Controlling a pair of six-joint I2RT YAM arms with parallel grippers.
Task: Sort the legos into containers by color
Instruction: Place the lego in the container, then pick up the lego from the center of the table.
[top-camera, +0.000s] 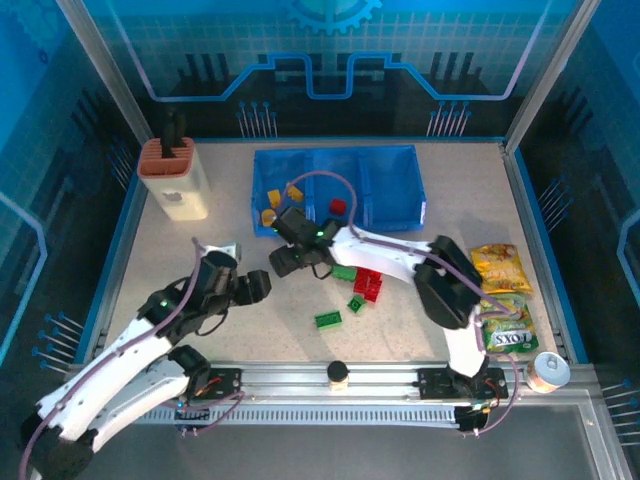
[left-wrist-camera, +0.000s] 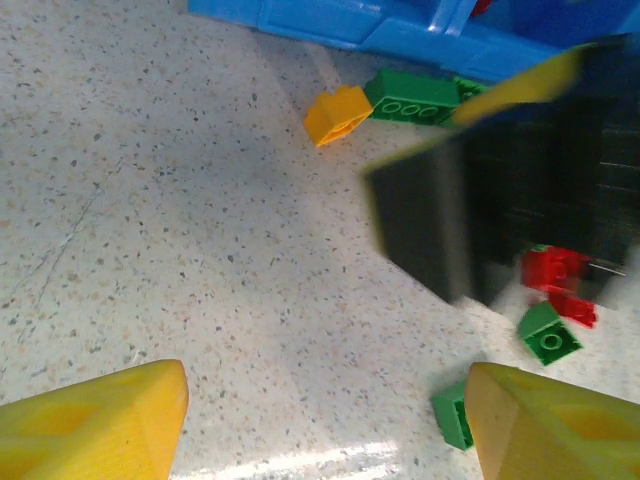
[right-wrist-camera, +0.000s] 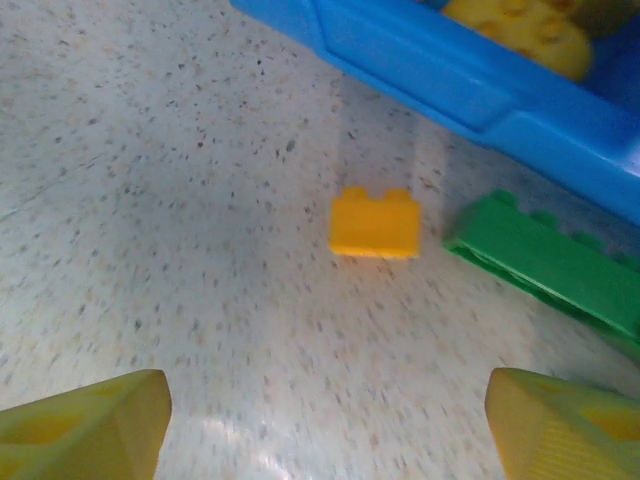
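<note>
Left tool (left-wrist-camera: 322, 428): its yellow fingertips are spread wide with nothing between them. It hangs over bare speckled worktop (left-wrist-camera: 180, 220), to the left of the loose bricks.
Right tool (right-wrist-camera: 325, 430): spread wide and empty, low over the worktop just in front of the tray's left end. Its arm reaches across from the right side.
Small yellow-orange studded plastic brick (right-wrist-camera: 375, 222): lies on the worktop ahead of the right tool's fingertips, not touching them, near the tray's front wall.
Long green studded plastic brick (right-wrist-camera: 545, 265): just right of the yellow-orange brick, close under the tray wall.
Translucent blue rectangular plastic tray (top-camera: 395, 185): stands at the far middle of the worktop, with three compartments side by side.
Left compartment: holds several yellow-orange bricks (top-camera: 270, 197).
Middle compartment: holds one red brick (top-camera: 338, 207).
Loose bricks: a cluster of red bricks (top-camera: 368, 283) and scattered green bricks (top-camera: 327, 319) lie on the worktop in front of the tray.
Beige holder with orange ribbed top (top-camera: 172, 178): at the far left, apart from the tray.
Yellow crinkly snack bag (top-camera: 500, 265): near the right edge.
</note>
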